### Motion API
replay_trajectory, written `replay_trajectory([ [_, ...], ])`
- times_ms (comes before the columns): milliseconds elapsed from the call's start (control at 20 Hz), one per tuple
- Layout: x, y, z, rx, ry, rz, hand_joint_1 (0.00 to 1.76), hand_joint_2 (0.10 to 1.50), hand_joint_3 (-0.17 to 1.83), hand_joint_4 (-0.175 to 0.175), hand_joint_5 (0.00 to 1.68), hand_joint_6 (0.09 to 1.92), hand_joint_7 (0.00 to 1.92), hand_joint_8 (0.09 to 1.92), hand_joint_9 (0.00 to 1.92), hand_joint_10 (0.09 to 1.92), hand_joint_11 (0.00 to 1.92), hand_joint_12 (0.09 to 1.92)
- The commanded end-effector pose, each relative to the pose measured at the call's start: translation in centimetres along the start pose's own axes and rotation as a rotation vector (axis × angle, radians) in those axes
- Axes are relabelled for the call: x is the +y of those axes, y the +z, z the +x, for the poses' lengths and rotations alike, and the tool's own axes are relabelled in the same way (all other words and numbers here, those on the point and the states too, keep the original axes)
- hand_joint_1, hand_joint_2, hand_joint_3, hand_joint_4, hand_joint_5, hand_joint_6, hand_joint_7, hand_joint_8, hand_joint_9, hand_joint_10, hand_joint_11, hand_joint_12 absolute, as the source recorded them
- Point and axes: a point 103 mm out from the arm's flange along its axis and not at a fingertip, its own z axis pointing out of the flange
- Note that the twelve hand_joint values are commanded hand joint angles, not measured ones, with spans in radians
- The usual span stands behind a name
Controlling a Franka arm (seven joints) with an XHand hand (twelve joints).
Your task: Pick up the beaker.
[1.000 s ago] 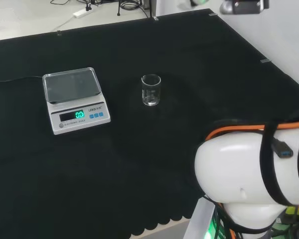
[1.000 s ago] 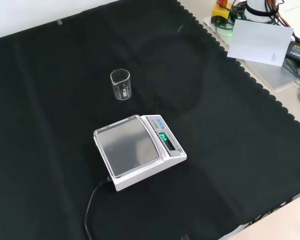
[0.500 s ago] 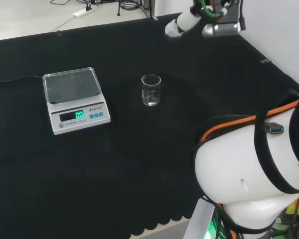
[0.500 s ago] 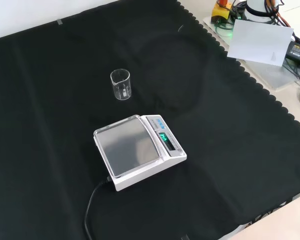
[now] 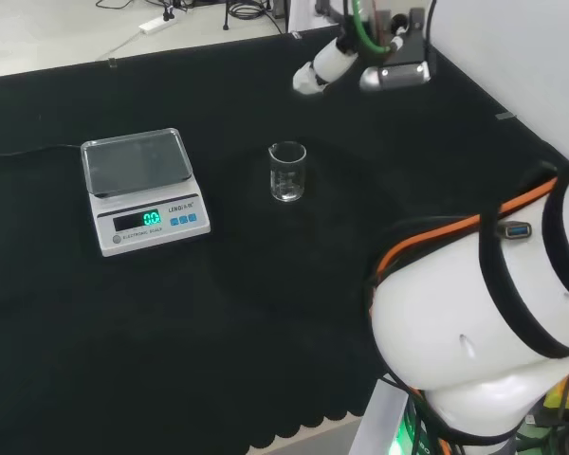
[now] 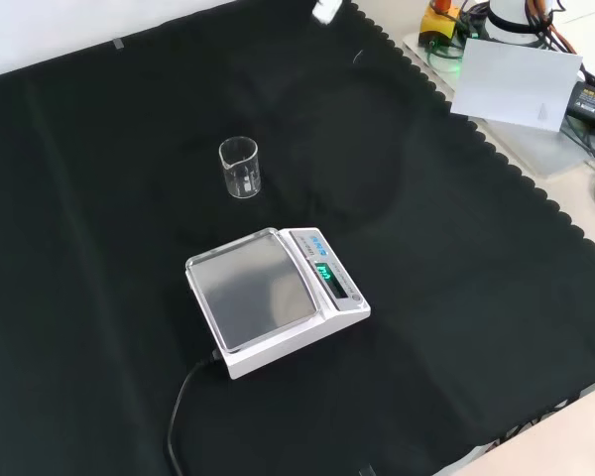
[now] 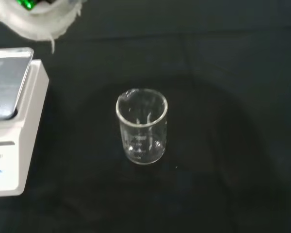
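Beaker first: it stands upright on the black cloth of the table, mouth up, long axis vertical, just right of the scale in the head view and apart from it. In the front view it sits beyond the scale's steel pan. My hand hangs in the air beyond it at the far side of the cloth; a white fingertip and some dark wrist hardware are what I can make out, so I cannot tell whether my fingers are spread or curled. From the hand, the beaker lies nearer and lower, slightly left in the head view. It is clear glass, a short cylinder with a rolled rim, a small pouring lip and faint white markings, apparently empty. Smooth walls like these will probably slide under fingertips, so I judge that wrapping round its sides would suit best.
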Motion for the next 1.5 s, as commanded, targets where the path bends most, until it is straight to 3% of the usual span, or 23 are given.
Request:
replay_trajectory([
  [50,2.6,3.1,3.0,-0.024,-0.043,0.040,0.79,0.60,0.32,0.020,0.16,0.09,0.09,0.74,0.26,0.92,0.04,1.54],
  [800,7.2,8.8,6.9,-0.060,-0.094,0.114,0.80,0.58,0.30,0.027,0.14,0.09,0.07,0.73,0.24,0.93,0.02,1.55],
  [1200,9.2,11.5,6.8,-0.079,-0.116,0.145,0.80,0.58,0.30,0.029,0.13,0.09,0.07,0.73,0.23,0.94,0.01,1.55],
  [1500,11.2,13.0,4.5,-0.059,-0.089,0.171,0.80,0.59,0.30,0.030,0.13,0.09,0.07,0.73,0.23,0.94,0.01,1.55],
])
